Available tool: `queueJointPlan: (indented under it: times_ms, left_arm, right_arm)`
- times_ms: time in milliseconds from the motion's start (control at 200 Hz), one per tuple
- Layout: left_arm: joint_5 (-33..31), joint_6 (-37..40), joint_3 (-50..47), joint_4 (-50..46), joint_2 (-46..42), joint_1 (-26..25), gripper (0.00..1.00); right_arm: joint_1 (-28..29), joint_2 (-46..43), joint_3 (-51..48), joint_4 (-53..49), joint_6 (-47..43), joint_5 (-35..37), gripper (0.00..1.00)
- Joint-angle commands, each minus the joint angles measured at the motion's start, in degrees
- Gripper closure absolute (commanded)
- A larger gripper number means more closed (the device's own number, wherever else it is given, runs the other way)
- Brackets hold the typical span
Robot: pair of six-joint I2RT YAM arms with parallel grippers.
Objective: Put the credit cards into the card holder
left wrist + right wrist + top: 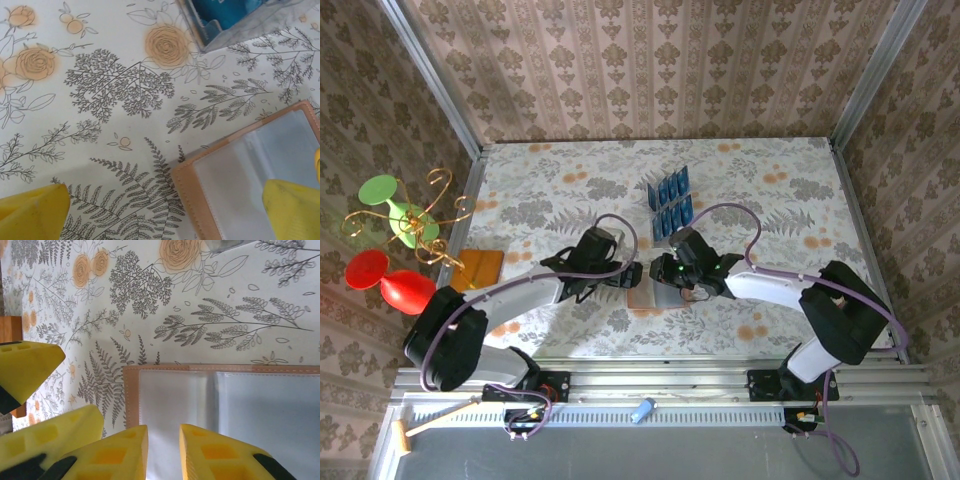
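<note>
The card holder lies open on the flowered cloth, tan rim around a grey inside with clear pockets. My left gripper is wide open astride the holder's left edge, one finger over the cloth, the other over the grey inside. My right gripper hovers low over the holder's inside, its jaws a narrow gap apart with nothing seen between them. The blue credit cards stand in a clear rack beyond the holder.
A flat orange-brown square lies at the table's left edge. Red and green ornaments on a gold wire stand sit outside that edge. The left gripper's yellow fingers crowd the right wrist view's left side.
</note>
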Motion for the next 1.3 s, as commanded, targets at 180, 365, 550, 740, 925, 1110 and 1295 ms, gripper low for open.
queueJointPlan:
  times_ms: [180, 365, 550, 740, 925, 1110, 1295]
  left_arm:
    - [-7.21, 3.97, 0.84, -4.13, 6.29, -3.08, 0.0]
    - [-9.67, 4.46, 0.18, -4.47, 9.0, -3.27, 0.0]
    - [-10.36, 4.28, -0.56, -3.4, 10.87, -3.29, 0.0]
    - [-10.49, 4.11, -1.09, -2.12, 11.44, -3.18, 0.0]
    - [-8.83, 4.56, -0.18, -2.55, 8.87, -2.29, 0.0]
    - [-5.83, 4.07, 1.13, -3.61, 2.47, 1.18, 0.0]
    - [-1.66, 2.87, 1.8, -3.82, -2.35, 7.46, 0.0]
  right_arm:
    - [-1.61, -0.17, -4.48, -2.38, -2.06, 3.35, 0.75]
    - [-2.21, 0.8, -7.26, -0.63, -1.46, 3.61, 0.76]
    - [-2.54, 1.29, -8.5, 0.0, -1.05, 3.59, 0.76]
    - [-3.06, 0.12, -8.4, -0.87, -1.08, 3.32, 0.77]
    - [-3.62, -4.49, -2.19, -8.42, -5.42, 2.13, 0.75]
    - [-5.66, -6.23, 10.48, -21.67, -11.97, 5.57, 0.64]
    - [-8.37, -0.8, 24.55, -30.86, -18.0, 8.66, 0.53]
